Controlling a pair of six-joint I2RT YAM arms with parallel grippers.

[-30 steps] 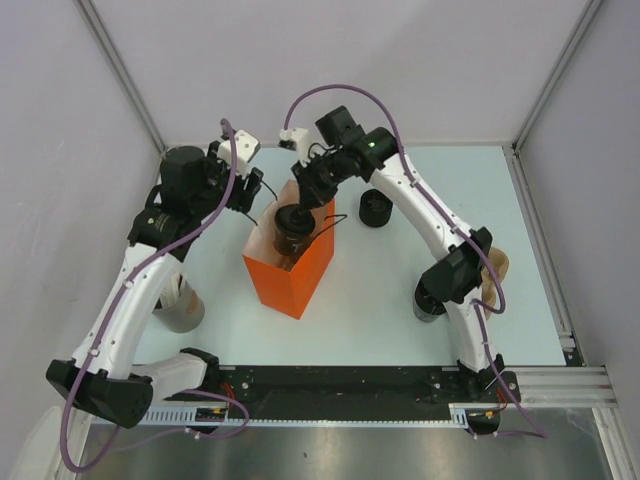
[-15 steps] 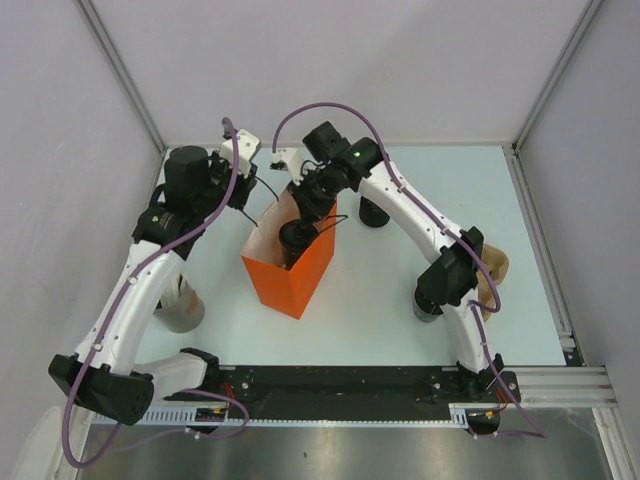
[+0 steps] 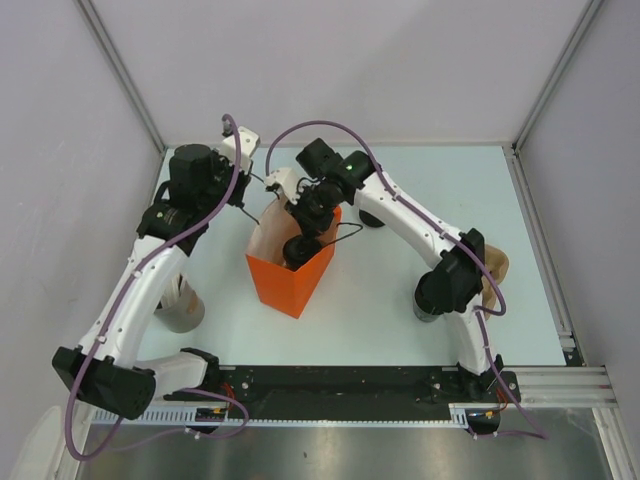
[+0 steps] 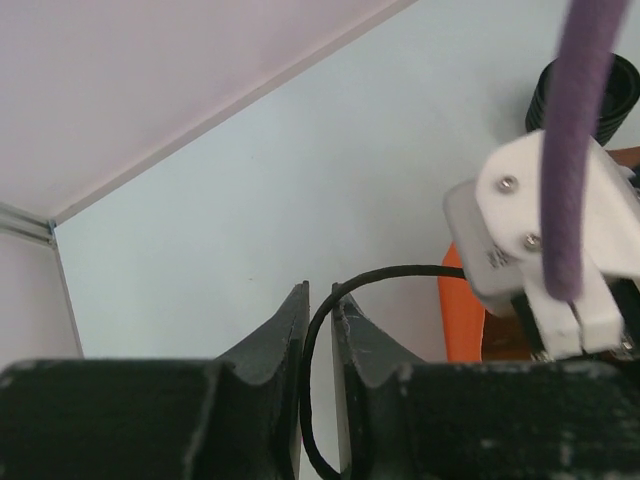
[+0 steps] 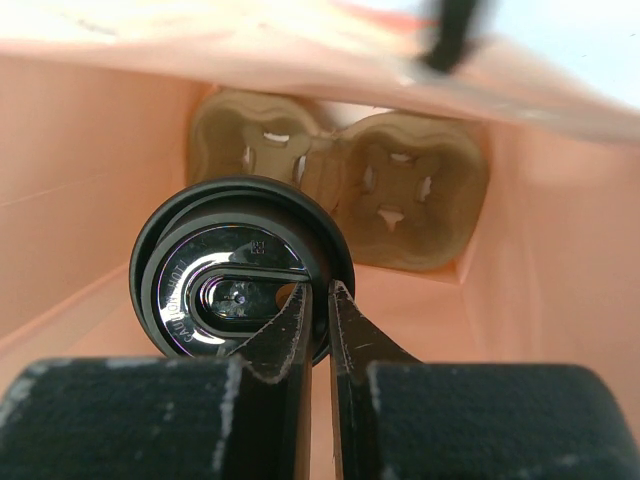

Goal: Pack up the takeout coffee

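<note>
Right wrist view: the right gripper (image 5: pixel 318 300) is reaching down inside the orange bag (image 5: pixel 90 170). Its jaws are closing to a thin slit on the right-hand rim of the takeout coffee (image 5: pixel 225 290), which is hanging lid-up within the bag walls. The glossy centre of the lid is facing the camera. A moulded pulp cup carrier (image 5: pixel 400 200) is lying at the bag's bottom, beyond and below the cup. Whether the cup base is touching the carrier cannot be told.

Left wrist view: the left gripper (image 4: pixel 320 300) is nearly closed, and the black handle cord (image 4: pixel 390 272) is looping in from the right and running down through the narrow slot between its fingers. The cord looks thinner than the slot, so how tight the grip is remains unclear. To the right, a white camera mount (image 4: pixel 520 220) with a purple cable (image 4: pixel 580 130) is blocking part of the bag's orange edge. A second black cup (image 4: pixel 560 95) is standing on the pale table (image 4: pixel 300 180) at the upper right.

Top external view: the bag is standing upright mid-table between the arms. The right arm is bending over from the far side and plunging into its mouth. The left gripper is hovering just beside the bag's far-left corner. A grey cup (image 3: pixel 180 312) is sitting near the left arm, well apart from the bag.
</note>
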